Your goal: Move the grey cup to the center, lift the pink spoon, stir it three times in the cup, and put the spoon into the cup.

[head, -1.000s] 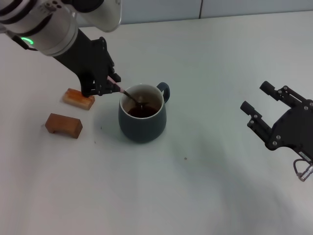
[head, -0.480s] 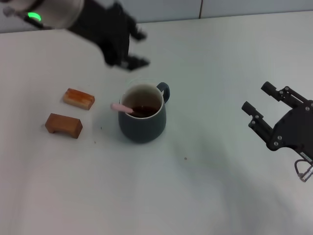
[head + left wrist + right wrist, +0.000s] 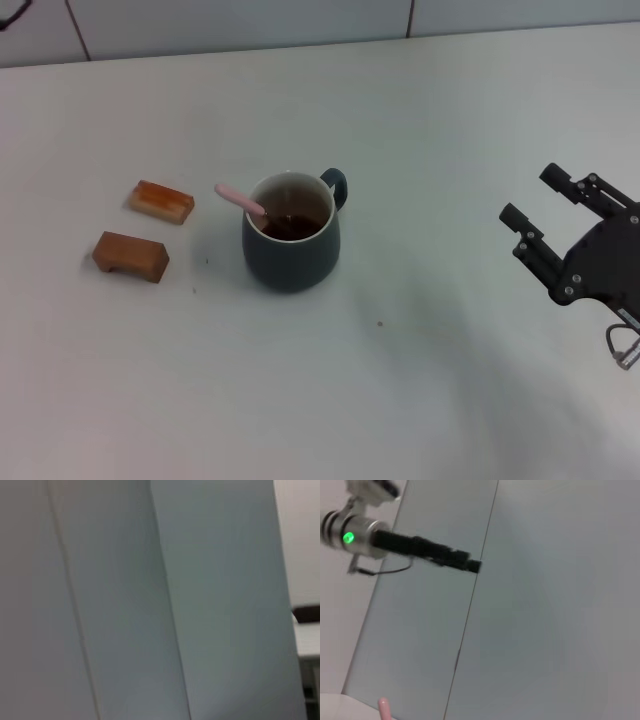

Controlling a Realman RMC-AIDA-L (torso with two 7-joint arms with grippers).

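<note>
The grey cup stands near the middle of the white table, handle to the far right, dark liquid inside. The pink spoon rests in the cup, its pink handle leaning out over the left rim; the handle tip also shows in the right wrist view. My right gripper is open and empty at the right edge of the head view, well apart from the cup. My left gripper is out of the head view; the left arm shows far off in the right wrist view, raised before the wall.
Two brown wooden blocks lie left of the cup, one nearer the wall and one nearer me. A tiled wall runs along the table's far edge. The left wrist view shows mostly wall panels.
My left gripper let go of the spoon, rose up and away to the far left, and left the head view. The spoon stayed in the cup. The right arm barely moved.
</note>
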